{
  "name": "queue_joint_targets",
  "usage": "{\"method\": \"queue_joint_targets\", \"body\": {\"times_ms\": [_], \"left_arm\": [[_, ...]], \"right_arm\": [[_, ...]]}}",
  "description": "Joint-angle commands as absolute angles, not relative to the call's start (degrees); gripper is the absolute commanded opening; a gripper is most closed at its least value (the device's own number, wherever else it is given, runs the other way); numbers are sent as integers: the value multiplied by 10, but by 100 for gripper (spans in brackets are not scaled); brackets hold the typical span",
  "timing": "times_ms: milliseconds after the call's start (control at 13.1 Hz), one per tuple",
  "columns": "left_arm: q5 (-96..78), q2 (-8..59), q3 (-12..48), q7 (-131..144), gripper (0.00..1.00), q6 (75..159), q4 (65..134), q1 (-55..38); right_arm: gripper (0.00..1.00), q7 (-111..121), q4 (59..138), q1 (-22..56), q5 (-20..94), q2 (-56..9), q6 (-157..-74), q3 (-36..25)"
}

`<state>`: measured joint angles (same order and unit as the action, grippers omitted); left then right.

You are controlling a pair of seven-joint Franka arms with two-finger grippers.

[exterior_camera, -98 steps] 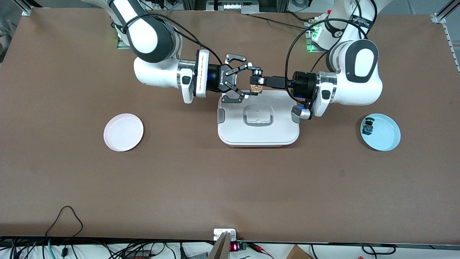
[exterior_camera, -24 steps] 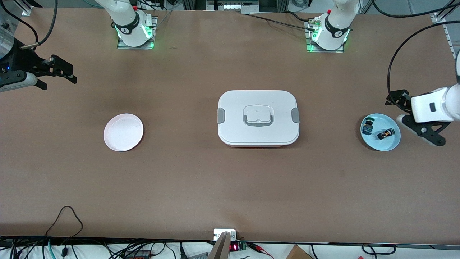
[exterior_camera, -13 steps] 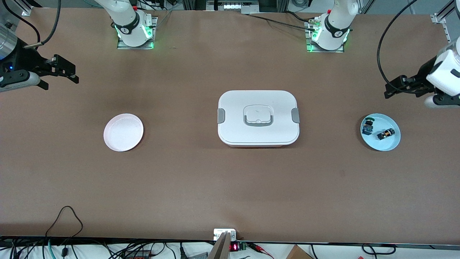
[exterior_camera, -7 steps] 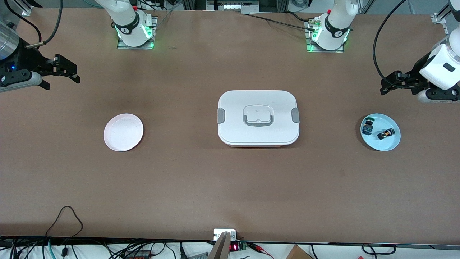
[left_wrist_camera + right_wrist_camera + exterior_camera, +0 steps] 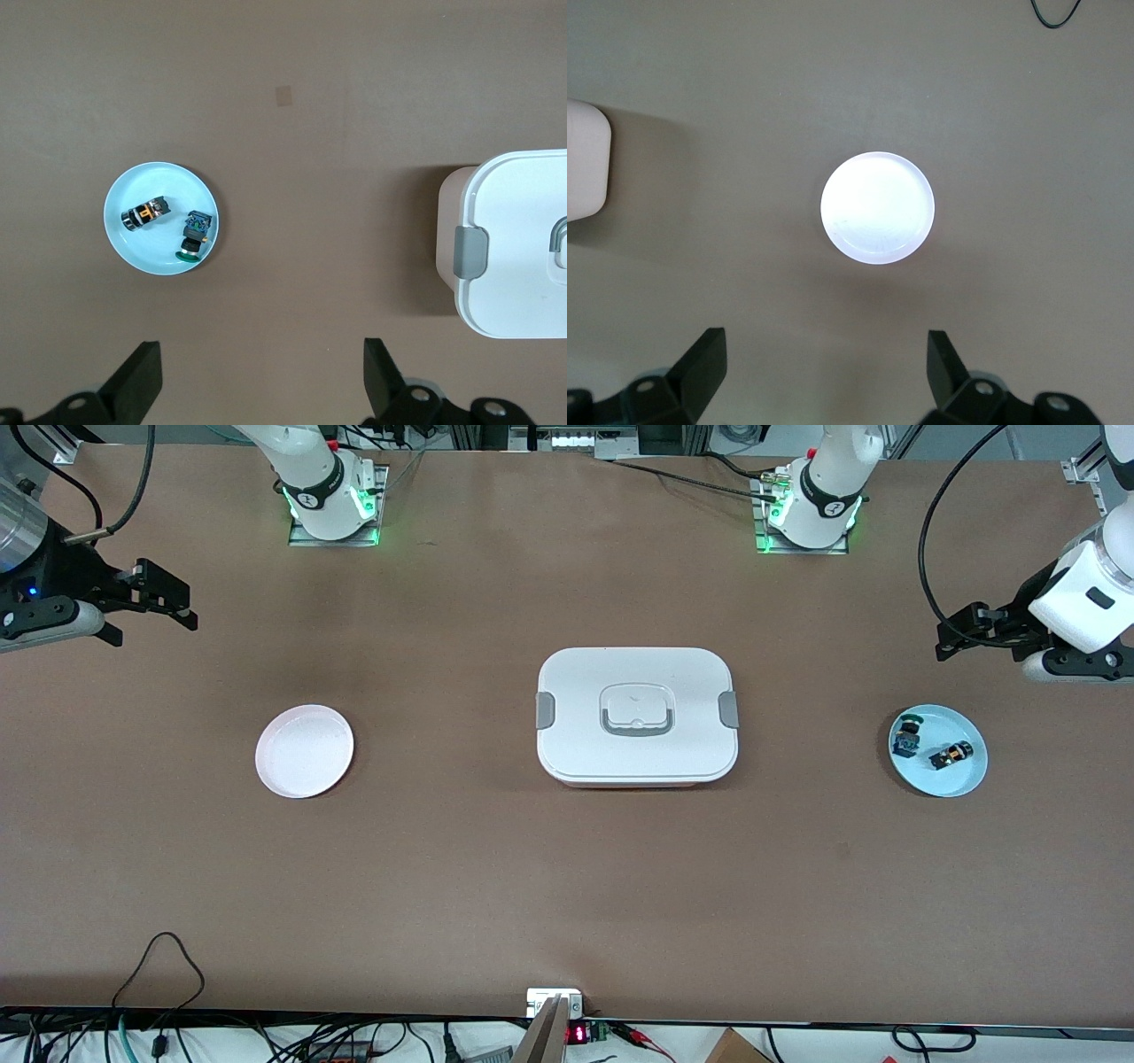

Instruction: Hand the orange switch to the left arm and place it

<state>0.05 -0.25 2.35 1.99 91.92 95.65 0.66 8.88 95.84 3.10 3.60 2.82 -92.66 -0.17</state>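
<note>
The orange switch (image 5: 951, 755) lies on a light blue plate (image 5: 966, 778) at the left arm's end of the table, beside a green-blue switch (image 5: 905, 735). In the left wrist view the orange switch (image 5: 146, 212) shows on the same plate (image 5: 133, 248), well clear of the fingers. My left gripper (image 5: 961, 631) (image 5: 261, 354) hangs open and empty over the table close by the plate. My right gripper (image 5: 173, 598) (image 5: 824, 341) hangs open and empty at the right arm's end. The white box (image 5: 636, 713) (image 5: 518, 243) sits at mid-table, between the two plates.
A pale pink plate (image 5: 304, 750) (image 5: 877, 208) lies empty toward the right arm's end. A corner of the box (image 5: 585, 159) shows in the right wrist view. Cables run along the table's near edge (image 5: 159, 957).
Seconds ago the grippers met above the box with the orange switch between them; now they hang apart at the table's ends and the switch lies on the blue plate. In the last second the left arm shifted slightly.
</note>
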Motion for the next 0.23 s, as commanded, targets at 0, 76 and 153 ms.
{"method": "queue_joint_targets", "body": {"times_ms": [0,76,153], "left_arm": [[1,3,18,9,100,914,947,4],[0,3,19,10,100,914,946,4],[1,4,19,12,100,912,940,4]], "right_arm": [[100,77,949,34,28,27,-917,-2],[100,77,949,35,27,28,-917,-2],[100,77,949,35,27,28,-917,-2]]}}
